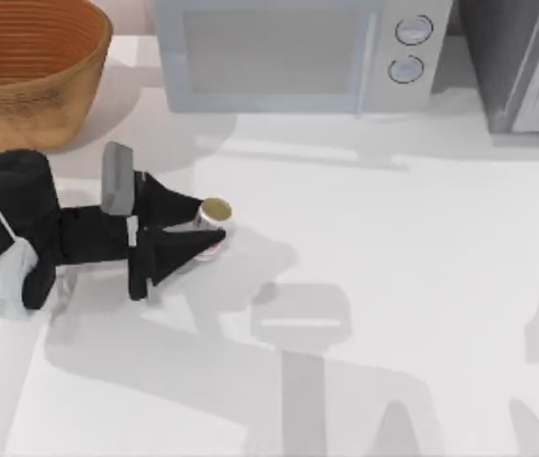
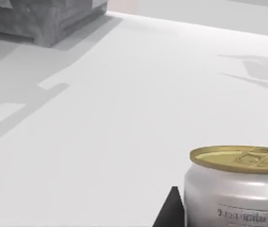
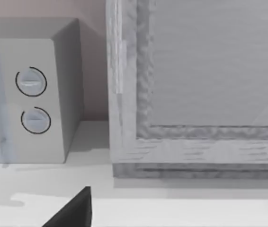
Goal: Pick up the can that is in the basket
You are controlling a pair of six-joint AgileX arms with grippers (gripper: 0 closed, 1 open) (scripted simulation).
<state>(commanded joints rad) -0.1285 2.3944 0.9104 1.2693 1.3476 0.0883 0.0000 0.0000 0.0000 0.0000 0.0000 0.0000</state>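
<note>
The can is held upright above the tabletop toward its left edge, well apart from the basket at the far-left corner, not inside it. The left hand grasps its sides. Likely light, smooth and easily dented, it suits a gentle mid-body hold.

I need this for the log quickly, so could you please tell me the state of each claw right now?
Left claw: raised above the table, closed on the can, outside the basket.
Right claw: faces the microwave; cannot be told.

A white table is carrying long shadows; a microwave and grey cabinet are standing at its back.
</note>
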